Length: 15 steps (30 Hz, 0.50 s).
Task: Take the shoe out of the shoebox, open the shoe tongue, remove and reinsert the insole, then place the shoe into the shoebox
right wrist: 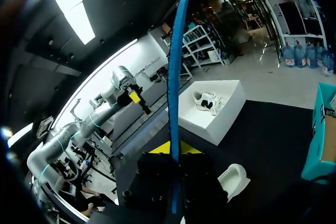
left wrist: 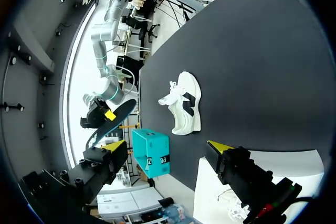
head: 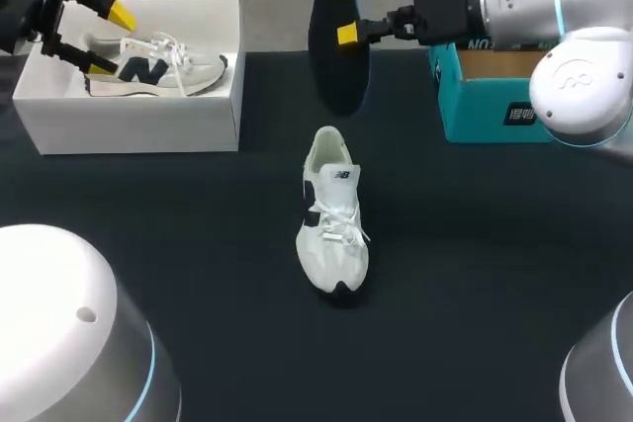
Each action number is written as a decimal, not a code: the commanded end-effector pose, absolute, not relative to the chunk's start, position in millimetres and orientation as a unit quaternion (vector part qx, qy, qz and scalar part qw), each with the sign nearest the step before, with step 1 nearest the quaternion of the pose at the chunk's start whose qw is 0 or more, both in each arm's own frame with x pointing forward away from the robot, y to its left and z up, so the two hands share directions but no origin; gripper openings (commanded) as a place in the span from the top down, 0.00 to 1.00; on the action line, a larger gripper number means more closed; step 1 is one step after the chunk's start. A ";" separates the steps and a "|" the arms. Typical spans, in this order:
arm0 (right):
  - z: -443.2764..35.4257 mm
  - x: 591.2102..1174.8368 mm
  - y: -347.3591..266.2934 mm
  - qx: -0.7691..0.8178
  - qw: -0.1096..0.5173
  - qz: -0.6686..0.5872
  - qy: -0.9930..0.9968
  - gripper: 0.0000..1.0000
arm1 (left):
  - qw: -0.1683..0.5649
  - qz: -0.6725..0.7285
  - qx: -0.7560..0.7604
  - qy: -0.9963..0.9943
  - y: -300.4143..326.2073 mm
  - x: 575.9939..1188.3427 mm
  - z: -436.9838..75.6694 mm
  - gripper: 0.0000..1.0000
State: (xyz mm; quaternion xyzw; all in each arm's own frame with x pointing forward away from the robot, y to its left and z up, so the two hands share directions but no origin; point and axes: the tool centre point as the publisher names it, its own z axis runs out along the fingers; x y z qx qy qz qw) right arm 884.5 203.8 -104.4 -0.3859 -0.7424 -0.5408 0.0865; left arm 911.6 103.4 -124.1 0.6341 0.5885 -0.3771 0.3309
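My right tool (head: 342, 35) clamps the black insole (head: 336, 66) in the air above the table (head: 475, 244), beyond the white shoe (head: 333, 229), while my left tool (head: 110, 41) hangs spread open over the white shoebox (head: 138, 118).

Print on the teal box (head: 487, 118) and on the shoe (head: 333, 244) can be read only in part.
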 end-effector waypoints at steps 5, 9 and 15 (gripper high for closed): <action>-137.9 908.2 234.5 -0.388 0.082 -0.537 -0.745 1.00 | 0.330 -0.376 0.635 0.589 103.6 911.0 -123.8 0.00; -147.8 911.2 236.2 -0.390 0.081 -0.534 -0.746 1.00 | 0.330 -0.376 0.635 0.589 103.6 911.0 -123.8 0.00; -166.6 920.2 240.5 -0.377 0.076 -0.538 -0.750 1.00 | 0.330 -0.376 0.635 0.589 103.6 911.0 -123.8 0.00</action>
